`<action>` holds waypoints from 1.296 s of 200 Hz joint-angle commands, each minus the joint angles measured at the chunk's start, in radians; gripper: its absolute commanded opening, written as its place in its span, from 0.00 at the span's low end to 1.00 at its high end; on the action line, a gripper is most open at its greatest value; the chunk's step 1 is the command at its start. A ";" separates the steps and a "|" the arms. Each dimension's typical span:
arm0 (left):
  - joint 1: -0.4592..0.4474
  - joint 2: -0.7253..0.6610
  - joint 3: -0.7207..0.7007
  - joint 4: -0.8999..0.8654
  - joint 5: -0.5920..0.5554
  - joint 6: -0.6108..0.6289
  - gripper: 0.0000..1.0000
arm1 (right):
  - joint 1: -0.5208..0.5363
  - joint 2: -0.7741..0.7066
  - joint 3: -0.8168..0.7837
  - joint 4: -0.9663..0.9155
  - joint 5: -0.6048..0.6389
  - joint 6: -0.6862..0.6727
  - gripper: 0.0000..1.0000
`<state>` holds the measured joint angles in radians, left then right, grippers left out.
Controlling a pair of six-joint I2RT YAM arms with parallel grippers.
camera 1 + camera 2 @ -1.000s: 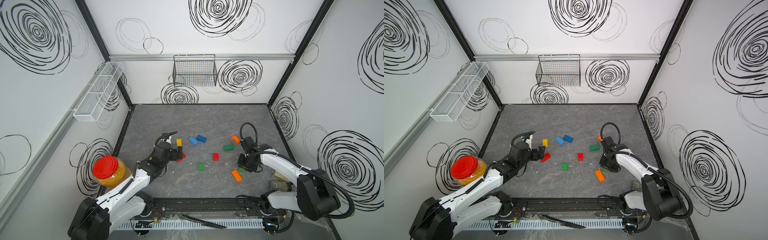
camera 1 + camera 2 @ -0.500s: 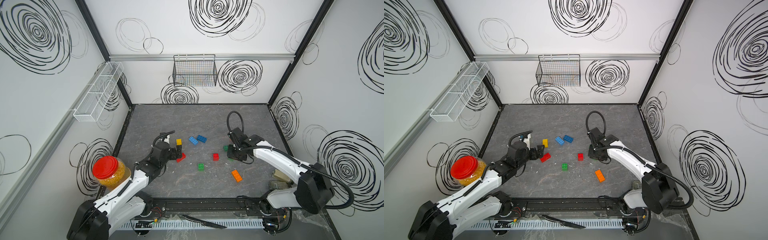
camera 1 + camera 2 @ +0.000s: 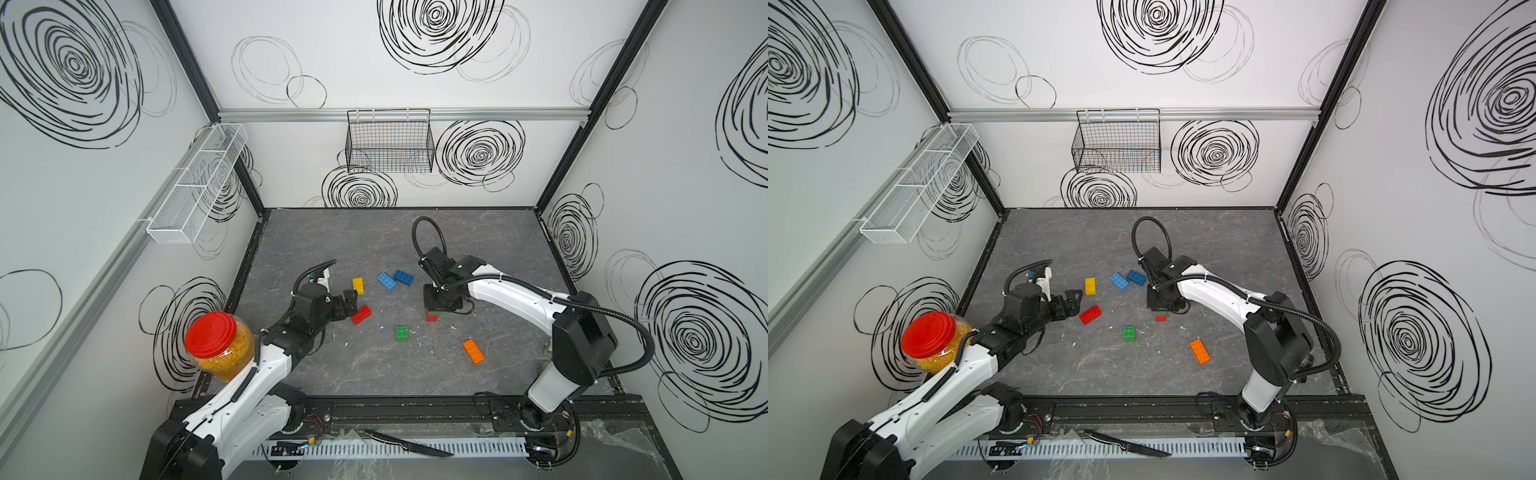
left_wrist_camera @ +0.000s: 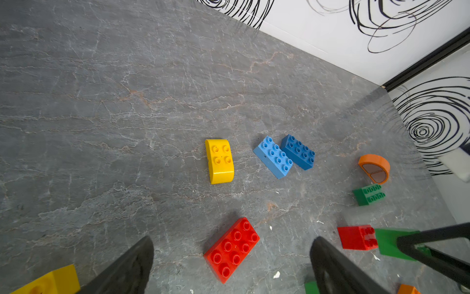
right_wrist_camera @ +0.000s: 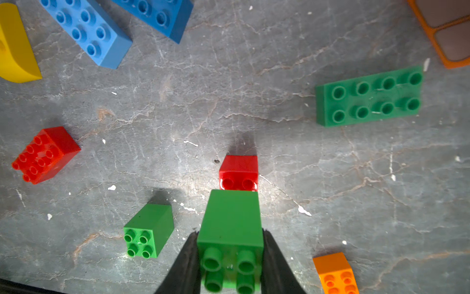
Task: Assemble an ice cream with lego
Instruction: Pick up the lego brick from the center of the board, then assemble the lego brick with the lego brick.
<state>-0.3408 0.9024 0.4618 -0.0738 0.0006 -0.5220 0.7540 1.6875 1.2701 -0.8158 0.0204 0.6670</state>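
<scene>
I am reading the bench from my left: the jar is sitting by the left arm's elbow, out of play. The left gripper is hanging with its jaws spread wide and empty, just short of the red oblong, and it has drawn back a little to the left over the last second. Past it the yellow brick and the blue bricks are lying loose, with a green cube nearer me. The change is mostly on the right: a second ago that arm was working over toward the right side, and it has swung in to the middle. The right gripper is now clamping a green brick, studs facing the wrist camera, and hovering right over the red cube. From the wrist view I am not able to say whether green is touching red yet; probably not. I am taking this as the first stacking move, so the ice cream is only starting. The orange brick is waiting further right, untouched
</scene>
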 commanded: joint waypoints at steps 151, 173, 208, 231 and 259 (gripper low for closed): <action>0.011 0.003 -0.002 -0.005 0.022 -0.003 0.99 | -0.019 0.050 -0.027 -0.009 0.005 -0.036 0.24; 0.012 0.004 0.000 -0.007 0.022 -0.003 0.99 | -0.020 0.059 -0.028 -0.006 0.003 -0.044 0.24; 0.011 0.004 0.003 -0.011 0.022 -0.001 0.99 | -0.019 0.062 -0.016 -0.017 0.001 -0.042 0.25; 0.012 0.006 0.004 -0.012 0.024 -0.001 0.99 | -0.027 0.088 -0.007 -0.035 -0.002 -0.050 0.25; 0.012 0.007 0.010 -0.018 0.025 0.000 0.99 | -0.034 0.120 0.000 -0.063 -0.016 -0.052 0.25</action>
<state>-0.3389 0.9092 0.4618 -0.0971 0.0257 -0.5217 0.7341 1.7409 1.2785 -0.8204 0.0101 0.6231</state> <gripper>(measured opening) 0.992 0.339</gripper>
